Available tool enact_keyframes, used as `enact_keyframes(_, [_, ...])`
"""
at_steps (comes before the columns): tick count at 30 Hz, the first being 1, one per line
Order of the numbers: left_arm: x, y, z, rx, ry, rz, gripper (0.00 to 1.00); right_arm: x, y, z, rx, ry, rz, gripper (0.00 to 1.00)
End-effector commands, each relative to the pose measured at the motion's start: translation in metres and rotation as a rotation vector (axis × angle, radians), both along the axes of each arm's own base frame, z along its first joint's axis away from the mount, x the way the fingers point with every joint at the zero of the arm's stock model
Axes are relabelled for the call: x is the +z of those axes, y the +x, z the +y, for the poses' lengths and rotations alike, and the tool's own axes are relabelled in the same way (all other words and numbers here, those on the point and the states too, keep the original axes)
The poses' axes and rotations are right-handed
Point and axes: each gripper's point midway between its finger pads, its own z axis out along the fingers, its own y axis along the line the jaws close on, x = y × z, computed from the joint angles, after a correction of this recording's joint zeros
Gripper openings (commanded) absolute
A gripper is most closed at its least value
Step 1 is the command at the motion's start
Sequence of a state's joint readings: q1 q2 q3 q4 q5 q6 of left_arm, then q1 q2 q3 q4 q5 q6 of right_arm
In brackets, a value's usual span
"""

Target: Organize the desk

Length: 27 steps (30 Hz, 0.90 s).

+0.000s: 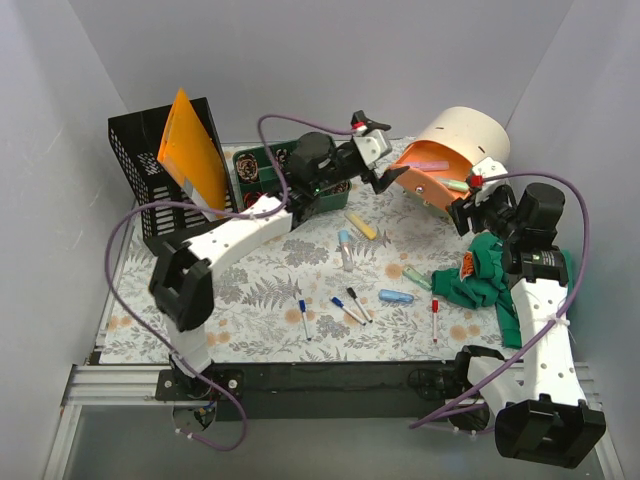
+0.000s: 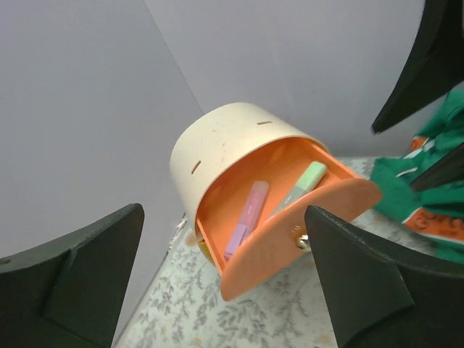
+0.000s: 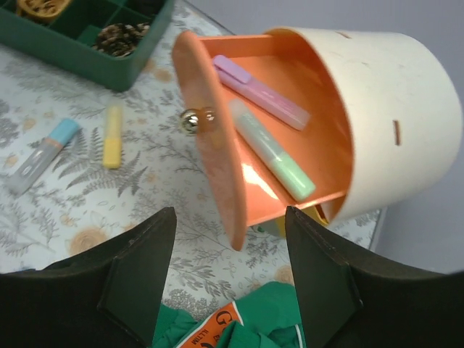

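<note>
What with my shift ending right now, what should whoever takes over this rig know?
Left claw: open, empty, facing the orange drawer.
Right claw: open, empty, by the drawer's front.
Done: purple highlighter and green highlighter lie in the open drawer.
To do: yellow highlighter, pens and green cloth lie loose on the desk; drawer not shut.
</note>
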State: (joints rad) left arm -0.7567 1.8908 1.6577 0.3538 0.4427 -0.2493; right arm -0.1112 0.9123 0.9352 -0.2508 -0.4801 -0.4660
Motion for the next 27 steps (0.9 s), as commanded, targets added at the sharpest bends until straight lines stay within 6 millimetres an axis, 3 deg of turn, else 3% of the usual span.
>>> enact_keyframes(1, [0.088,-0.049,0.069,0.096,-0.234,0.069,0.97,0.002,-0.02,0.037,0.283,-0.031,-0.017,0.71])
enact_keyframes(2, [0.058,-0.053,0.076,0.118,-0.193,0.139,0.98,-0.002,-0.031,0.046,0.347,-0.013,0.011,0.72])
enact_keyframes(3, [0.071,-0.065,0.094,0.139,-0.229,0.161,0.98,-0.005,-0.034,0.05,0.395,-0.041,0.0,0.72])
enact_keyframes(4, [0.062,-0.072,0.103,0.152,-0.228,0.203,0.98,-0.011,-0.04,0.054,0.432,-0.038,0.014,0.73])
enact_keyframes(5, [0.033,-0.076,0.109,0.174,-0.183,0.275,0.98,-0.019,-0.051,0.062,0.488,-0.015,0.046,0.74])
enact_keyframes(6, [0.022,-0.08,0.115,0.188,-0.17,0.317,0.98,-0.025,-0.056,0.066,0.518,-0.014,0.061,0.74])
enact_keyframes(7, [0.03,-0.093,0.129,0.194,-0.202,0.345,0.98,-0.029,-0.061,0.069,0.547,-0.025,0.063,0.75])
enact_keyframes(9, [-0.013,-0.101,0.142,0.239,-0.137,0.44,0.98,-0.046,-0.072,0.079,0.593,-0.027,0.126,0.75])
enact_keyframes(10, [-0.014,-0.107,0.152,0.263,-0.151,0.459,0.98,-0.052,-0.075,0.083,0.604,-0.041,0.145,0.75])
enact_keyframes(11, [-0.031,-0.112,0.159,0.286,-0.122,0.493,0.98,-0.062,-0.074,0.08,0.579,-0.075,0.177,0.74])
enact_keyframes(12, [-0.057,-0.114,0.166,0.317,-0.088,0.527,0.98,-0.073,-0.084,0.094,0.628,-0.097,0.213,0.74])
enact_keyframes(13, [-0.071,-0.113,0.175,0.36,-0.08,0.546,0.98,-0.079,-0.085,0.098,0.631,-0.121,0.23,0.74])
enact_keyframes(14, [-0.073,-0.119,0.183,0.372,-0.093,0.548,0.98,-0.089,-0.083,0.095,0.6,-0.165,0.257,0.74])
enact_keyframes(15, [-0.097,-0.122,0.189,0.395,-0.063,0.575,0.98,-0.098,-0.088,0.105,0.626,-0.186,0.288,0.74])
enact_keyframes(17, [-0.103,-0.127,0.198,0.418,-0.07,0.593,0.98,-0.111,-0.082,0.103,0.574,-0.224,0.338,0.74])
enact_keyframes(21, [-0.107,-0.128,0.211,0.473,-0.072,0.599,0.98,-0.138,-0.068,0.126,0.542,-0.292,0.44,0.74])
enact_keyframes(23, [-0.103,-0.125,0.218,0.508,-0.08,0.586,0.98,-0.137,-0.051,0.138,0.487,-0.352,0.422,0.73])
enact_keyframes(24, [-0.099,-0.125,0.222,0.521,-0.085,0.57,0.98,-0.152,-0.044,0.142,0.446,-0.352,0.482,0.73])
enact_keyframes(26, [-0.096,-0.124,0.228,0.545,-0.093,0.549,0.98,-0.146,-0.021,0.154,0.38,-0.369,0.46,0.73])
enact_keyframes(27, [-0.094,-0.124,0.234,0.566,-0.099,0.533,0.98,-0.164,-0.014,0.159,0.336,-0.361,0.529,0.73])
